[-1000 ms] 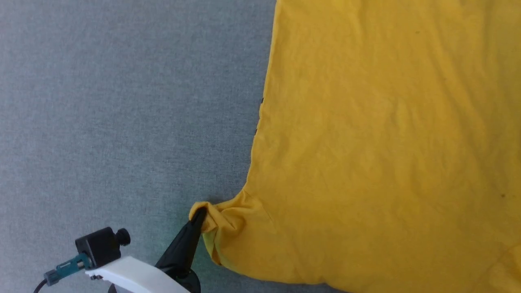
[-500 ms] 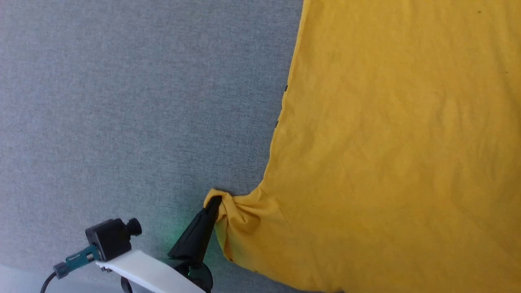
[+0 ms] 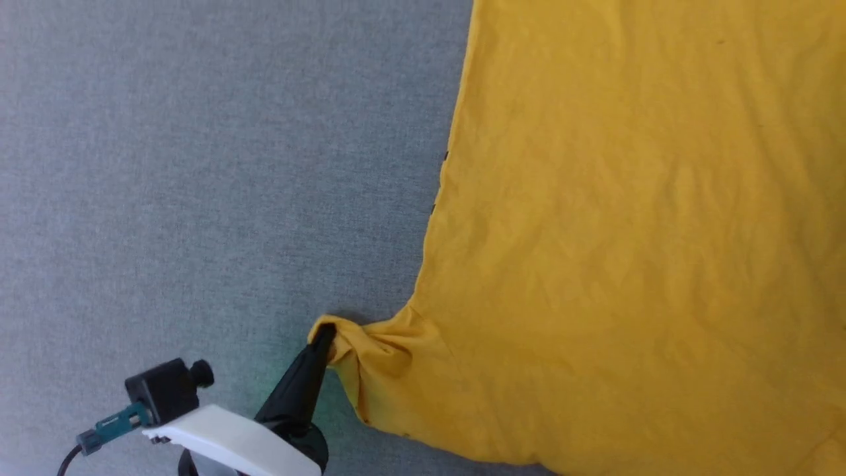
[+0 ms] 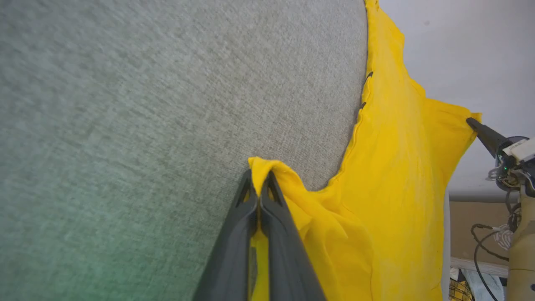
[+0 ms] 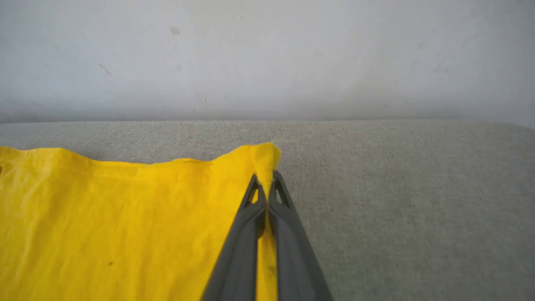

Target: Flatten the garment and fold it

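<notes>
Yellow T-shirt (image 3: 628,231) lies plain side up on the grey felt tabletop (image 3: 198,165), its body spreading to the right of the left gripper (image 3: 324,338). Left gripper pinches the bunched sleeve tip. Right gripper (image 5: 266,177) is clamped on the far corner. Cloth between the grips is wrinkled.

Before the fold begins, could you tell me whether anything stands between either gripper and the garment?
Nothing visible does: the left gripper is shut on one bunched corner of the garment, and the right gripper is shut on another corner.
</notes>
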Robot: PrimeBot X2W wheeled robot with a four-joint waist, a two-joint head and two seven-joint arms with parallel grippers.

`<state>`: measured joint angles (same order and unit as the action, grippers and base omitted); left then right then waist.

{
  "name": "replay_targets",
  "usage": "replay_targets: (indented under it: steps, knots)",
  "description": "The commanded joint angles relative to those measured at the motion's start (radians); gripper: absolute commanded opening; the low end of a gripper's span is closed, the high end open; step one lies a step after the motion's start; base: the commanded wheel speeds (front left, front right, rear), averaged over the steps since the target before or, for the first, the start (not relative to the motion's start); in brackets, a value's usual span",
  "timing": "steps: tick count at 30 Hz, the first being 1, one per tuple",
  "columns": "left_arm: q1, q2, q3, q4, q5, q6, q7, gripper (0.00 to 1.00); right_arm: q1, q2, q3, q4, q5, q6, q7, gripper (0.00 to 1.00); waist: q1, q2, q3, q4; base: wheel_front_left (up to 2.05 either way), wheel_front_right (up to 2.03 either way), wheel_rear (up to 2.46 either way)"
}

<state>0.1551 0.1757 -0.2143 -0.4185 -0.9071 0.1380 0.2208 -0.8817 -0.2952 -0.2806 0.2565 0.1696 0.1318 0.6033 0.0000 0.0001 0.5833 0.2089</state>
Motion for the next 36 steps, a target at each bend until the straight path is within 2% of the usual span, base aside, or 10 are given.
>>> replay_targets:
  steps: [1, 7, 13, 17, 20, 24, 28, 29, 30, 36]
  knots:
    - [0.016, 0.011, 0.015, 0.006, 0.006, 0.010, -0.001, 0.00, 0.074, -0.005, -0.005, -0.052, 0.050, -0.001, -0.002, 0.00, 0.0000, -0.0001, -0.119, -0.077, 0.00, 0.00, 0.00]
    - [0.056, 0.032, 0.039, -0.008, 0.002, 0.027, 0.007, 0.00, 0.300, 0.014, -0.111, -0.206, 0.137, -0.001, 0.011, 0.00, 0.0000, -0.0001, -0.221, -0.138, 0.00, 0.00, 0.00]
    - [0.104, 0.040, 0.061, -0.021, -0.006, 0.050, 0.011, 0.00, 0.629, 0.176, -0.397, -0.346, 0.202, -0.001, 0.000, 0.00, 0.0000, -0.0001, -0.301, -0.204, 0.00, 0.00, 0.00]
    - [0.127, 0.045, 0.070, -0.024, -0.006, 0.060, 0.010, 0.00, 0.836, 0.238, -0.525, -0.343, 0.233, -0.001, -0.037, 0.00, 0.0000, -0.0001, -0.319, -0.233, 0.00, 0.00, 0.00]
    - [0.135, 0.043, 0.077, -0.016, 0.000, 0.073, 0.003, 0.00, 0.932, 0.244, -0.531, -0.220, 0.307, -0.001, -0.094, 0.00, 0.0000, -0.0001, -0.324, -0.253, 0.00, 0.00, 0.00]
    - [0.134, 0.029, 0.085, 0.001, 0.000, 0.086, -0.011, 0.00, 0.975, 0.245, -0.437, -0.066, 0.375, -0.001, -0.210, 0.00, 0.0000, -0.0001, -0.337, -0.274, 0.00, 0.00, 0.00]
    - [0.128, 0.021, 0.080, 0.018, 0.001, 0.084, -0.018, 0.00, 0.947, 0.245, -0.353, -0.040, 0.357, -0.001, -0.294, 0.00, 0.0000, -0.0001, -0.364, -0.285, 0.00, 0.00, 0.00]
    - [0.127, 0.019, 0.078, 0.021, -0.001, 0.082, -0.020, 0.00, 0.936, 0.245, -0.338, -0.052, 0.343, -0.001, -0.301, 0.91, 0.0000, -0.0001, -0.369, -0.285, 0.00, 0.00, 0.00]
    - [0.124, 0.015, 0.075, 0.024, -0.004, 0.079, -0.022, 0.00, 0.921, 0.245, -0.327, -0.070, 0.328, -0.001, -0.303, 1.00, 0.0000, -0.0001, -0.374, -0.283, 0.00, 0.00, 0.00]
    - [0.102, 0.001, 0.061, 0.045, -0.010, 0.070, -0.024, 0.00, 0.807, 0.210, -0.237, -0.285, 0.310, -0.001, -0.196, 1.00, 0.0000, -0.0001, -0.374, -0.248, 0.00, 0.00, 0.00]
